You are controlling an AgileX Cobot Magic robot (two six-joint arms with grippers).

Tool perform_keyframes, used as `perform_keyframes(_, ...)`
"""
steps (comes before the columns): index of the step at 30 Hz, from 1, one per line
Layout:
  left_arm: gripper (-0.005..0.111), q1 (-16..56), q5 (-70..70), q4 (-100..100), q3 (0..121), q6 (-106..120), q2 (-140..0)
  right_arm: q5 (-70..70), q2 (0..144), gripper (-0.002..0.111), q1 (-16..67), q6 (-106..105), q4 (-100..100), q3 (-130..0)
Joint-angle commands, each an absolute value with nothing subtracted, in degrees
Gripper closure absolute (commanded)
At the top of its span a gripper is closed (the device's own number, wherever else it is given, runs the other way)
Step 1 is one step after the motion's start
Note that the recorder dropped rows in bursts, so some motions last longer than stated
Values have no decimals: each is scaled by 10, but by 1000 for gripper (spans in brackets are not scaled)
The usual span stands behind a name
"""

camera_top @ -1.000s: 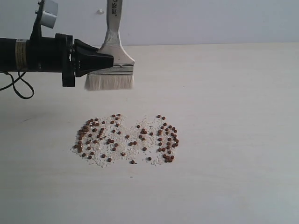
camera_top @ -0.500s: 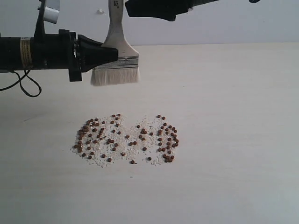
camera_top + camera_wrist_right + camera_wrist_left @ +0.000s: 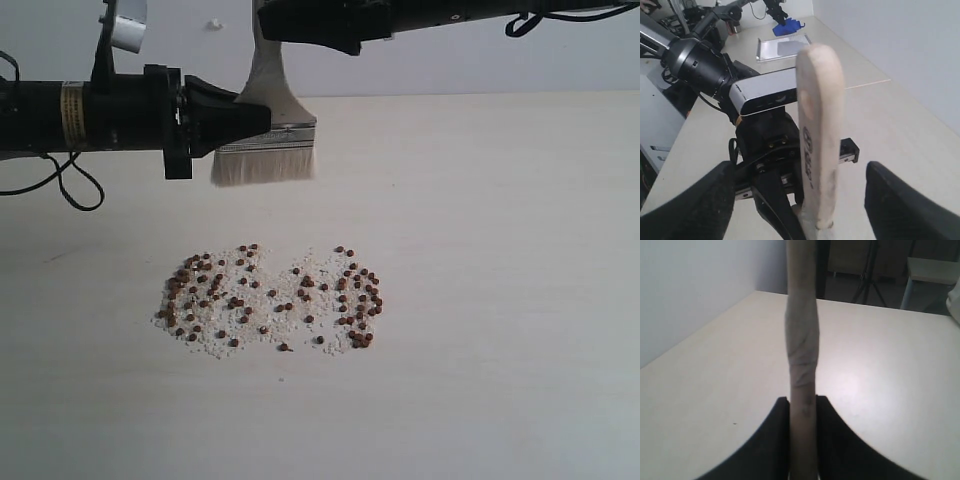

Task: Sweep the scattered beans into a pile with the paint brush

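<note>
Left gripper [image 3: 250, 118]: is clenching the paint brush [image 3: 266, 160] low on its handle, upper left of the exterior view.
Paint brush: is hanging upright, bristles down, above the table [image 3: 500, 300].
Right gripper [image 3: 285, 22]: is standing spread wide at the top edge, one finger on each side of the handle, touching nothing.
Beans [image 3: 270, 295]: are lying scattered with pale grit, left of centre, below the bristles and apart from them.

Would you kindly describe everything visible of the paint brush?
The paint brush is flat and wide: pale wooden handle with dark printing, silver ferrule, white bristles. It hangs upright, bristles down, above the table, clear of the beans. The left gripper clamps its handle near the ferrule; the open right gripper flanks the handle's top.
</note>
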State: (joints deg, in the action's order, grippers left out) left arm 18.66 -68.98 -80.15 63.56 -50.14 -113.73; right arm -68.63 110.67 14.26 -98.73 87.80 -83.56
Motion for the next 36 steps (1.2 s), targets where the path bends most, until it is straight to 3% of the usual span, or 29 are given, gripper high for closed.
perform_keyframes(1, 107, 189, -700, -784, 633, -500, -1133, -700, 1108, 44, 141, -993, 910, -836)
perform_keyframes(22, 107, 212, -700, -766, 633, -499, -1127, -700, 1139, 44, 141, -968, 918, -836)
perform_keyframes(34, 107, 213, -700, -760, 633, -499, -1127, -700, 1139, 58, 141, -977, 947, -836)
perform_keyframes(36, 107, 213, -700, -759, 633, -499, -1127, -700, 1139, 65, 141, -977, 947, -836)
